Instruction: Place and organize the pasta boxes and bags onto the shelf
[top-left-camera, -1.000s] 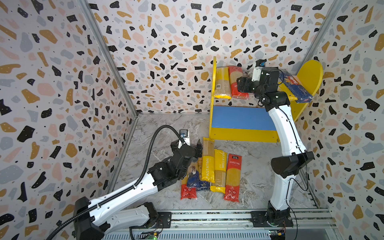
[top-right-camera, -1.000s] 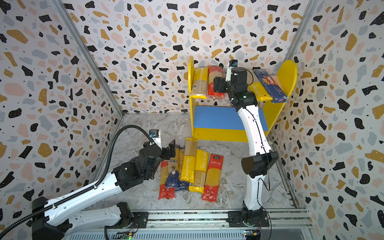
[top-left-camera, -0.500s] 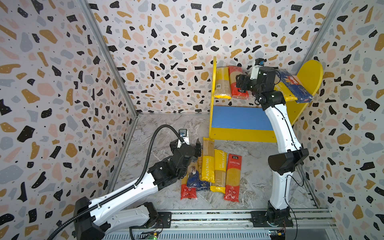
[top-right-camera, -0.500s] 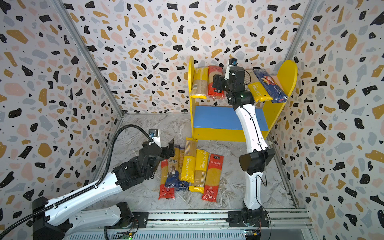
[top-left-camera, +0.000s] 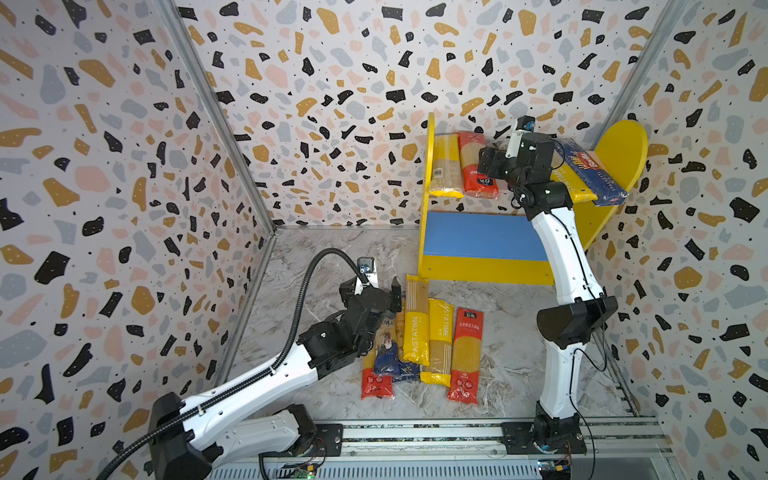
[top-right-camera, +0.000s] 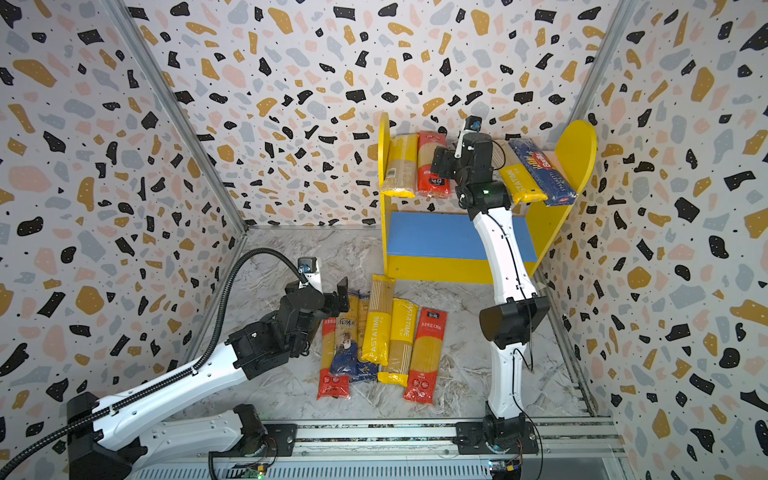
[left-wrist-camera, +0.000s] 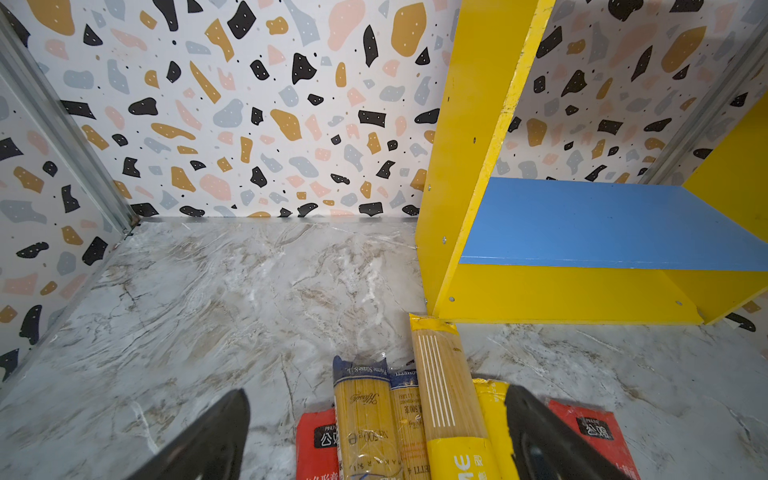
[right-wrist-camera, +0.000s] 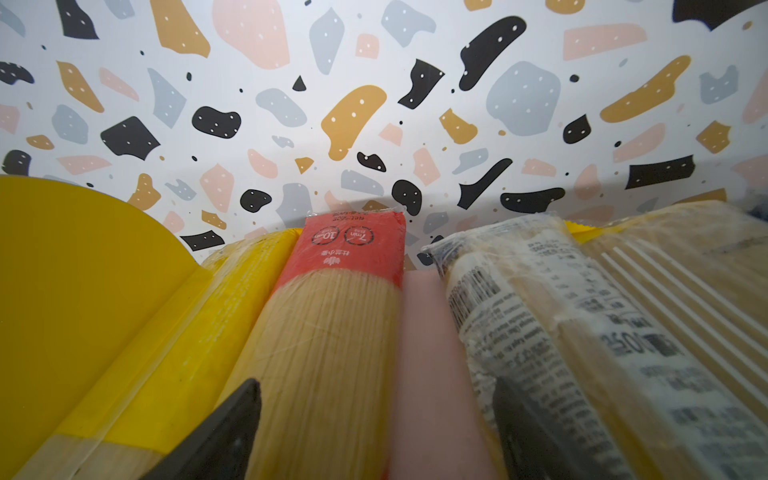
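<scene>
The shelf stands at the back right. Its pink upper board carries a yellow pack, a red pack, a clear printed bag, a yellow PASTATIME pack and a dark blue Barilla box. My right gripper is open low over that board, one finger on the red pack, the other by the clear bag. Several more packs lie on the floor: red, yellow, dark blue. My left gripper hangs open over their far ends, holding nothing.
The blue lower board is bare. Terrazzo-patterned walls close in the back and both sides, with the shelf tight against the right one. Marble floor lies left of the packs. A metal rail runs along the front.
The right arm's elbow has swung slightly while its gripper stays at the upper board, jaws still open. The left arm and the floor packs have not moved.
</scene>
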